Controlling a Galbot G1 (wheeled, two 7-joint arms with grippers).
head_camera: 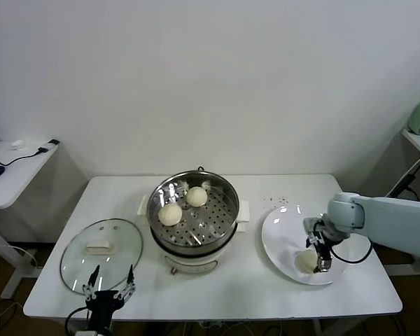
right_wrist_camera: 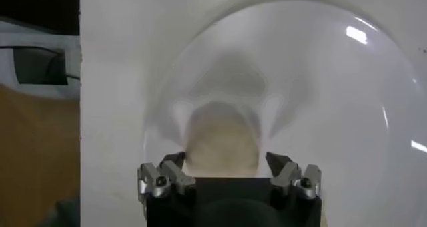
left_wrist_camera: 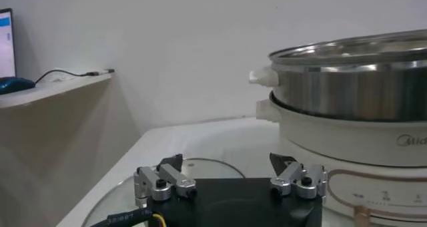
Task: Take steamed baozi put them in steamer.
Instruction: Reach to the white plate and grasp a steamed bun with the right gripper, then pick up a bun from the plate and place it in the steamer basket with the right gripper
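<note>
Sitting on the white plate (head_camera: 283, 234) to the right of the steamer (head_camera: 193, 213) are two steamed baozi (head_camera: 306, 261), with the right gripper (head_camera: 320, 260) lowered over one of them. Its fingers (right_wrist_camera: 172, 170) are straddling the bun on either side, spread almost fully, and whether they are pressing the dough yet I cannot tell. Two more baozi (head_camera: 170, 213) are lying on the steamer's perforated tray. The left gripper (head_camera: 110, 283) is hanging wide open and empty at the near edge of the table (head_camera: 217, 287), just beside the glass lid (head_camera: 101, 245).
</note>
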